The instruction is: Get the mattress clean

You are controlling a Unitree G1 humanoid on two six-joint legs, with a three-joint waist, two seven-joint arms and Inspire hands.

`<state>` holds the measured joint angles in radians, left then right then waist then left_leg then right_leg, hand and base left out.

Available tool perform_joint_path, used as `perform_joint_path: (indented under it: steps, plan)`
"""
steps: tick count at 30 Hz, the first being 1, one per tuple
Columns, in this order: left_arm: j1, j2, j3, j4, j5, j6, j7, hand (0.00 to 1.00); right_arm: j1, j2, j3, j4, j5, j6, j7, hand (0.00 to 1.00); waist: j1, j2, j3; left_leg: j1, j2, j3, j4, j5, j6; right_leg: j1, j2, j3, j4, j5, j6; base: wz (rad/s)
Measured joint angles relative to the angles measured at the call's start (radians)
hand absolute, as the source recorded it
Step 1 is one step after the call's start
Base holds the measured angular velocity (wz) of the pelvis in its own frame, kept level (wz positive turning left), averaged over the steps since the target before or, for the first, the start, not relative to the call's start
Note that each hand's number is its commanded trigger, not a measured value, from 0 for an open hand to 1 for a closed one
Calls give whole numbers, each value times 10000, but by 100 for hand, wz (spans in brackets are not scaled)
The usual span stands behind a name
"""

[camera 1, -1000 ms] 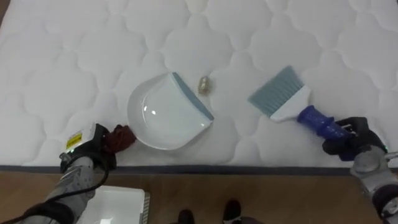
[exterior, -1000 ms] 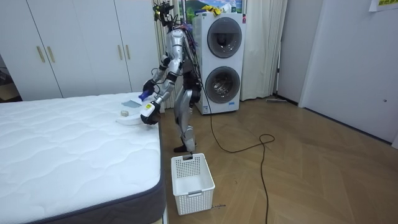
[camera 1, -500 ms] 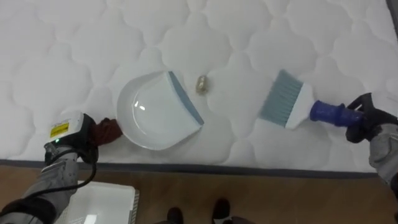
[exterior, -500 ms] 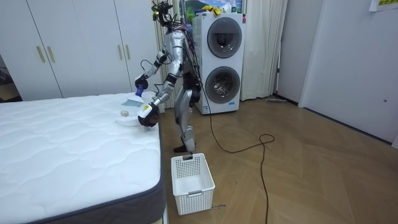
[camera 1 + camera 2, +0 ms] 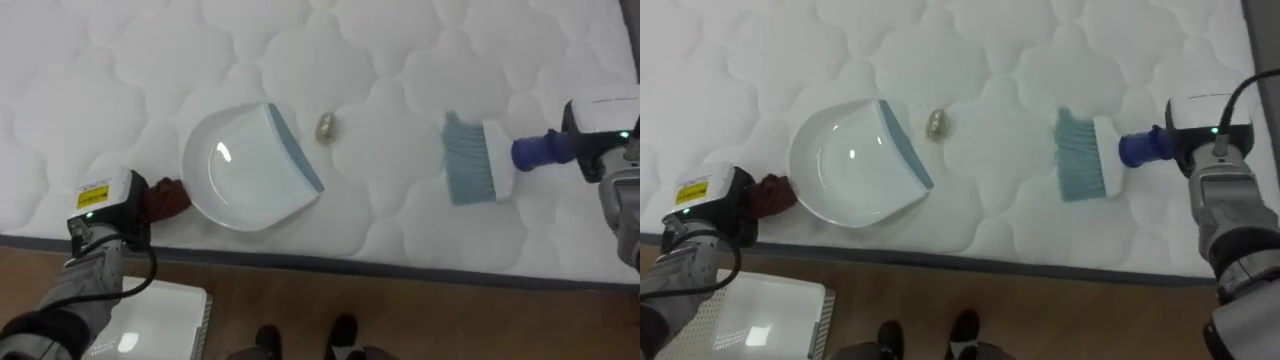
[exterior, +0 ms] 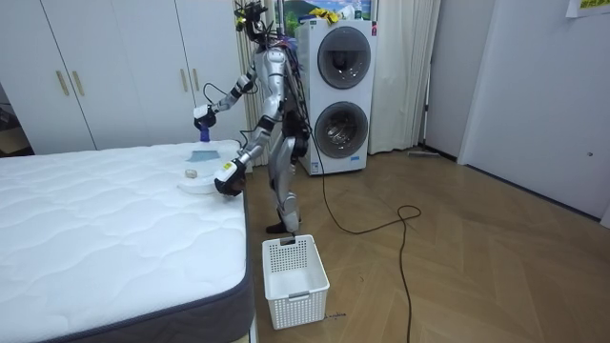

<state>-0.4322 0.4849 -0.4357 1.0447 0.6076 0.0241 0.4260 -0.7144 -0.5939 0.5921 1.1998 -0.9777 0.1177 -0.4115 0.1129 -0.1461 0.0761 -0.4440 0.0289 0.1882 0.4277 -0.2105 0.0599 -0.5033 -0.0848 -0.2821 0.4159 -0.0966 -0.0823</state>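
A white dustpan with a grey-blue lip lies on the white quilted mattress, near its front edge. My left hand is shut on the pan's dark red handle. Just beyond the lip sits a small beige crumpled scrap. To the right, my right hand is shut on the blue handle of a brush, whose grey-blue bristles hang over the mattress, apart from the scrap. In the room view my right arm is raised above the bed corner.
The mattress edge runs along the bottom, with wooden floor below it. A white slatted basket stands on the floor by the bed, at my left. I stand at the bed's corner, with stacked washing machines behind me.
My right hand has lifted the brush and swung it to the right, so the bristles now turn sideways and down. The scrap stays put, while the dustpan and left hand have shifted a little to the left.
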Motion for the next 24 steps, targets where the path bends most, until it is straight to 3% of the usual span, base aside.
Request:
perform_joint_path:
  steps: [6,9,24]
  plan:
    - [1,29,-2,-270,236,143,1,100,-93,-1,338,-174,-942,278,136,100,185,-266,-14,-9,12,-2,3,4,0,34,18,-26,-91,12,19,0]
    - [-16,46,-1,-270,222,193,-1,100,-134,-2,560,-362,-1070,364,236,100,190,-271,-18,-8,91,-2,8,4,1,175,138,-40,-380,152,48,-3]
    - [-14,38,-22,-332,296,362,49,100,-531,79,533,-480,-1093,420,-177,100,176,-232,10,12,94,-6,-83,-1,-6,166,146,-48,-366,175,27,0]
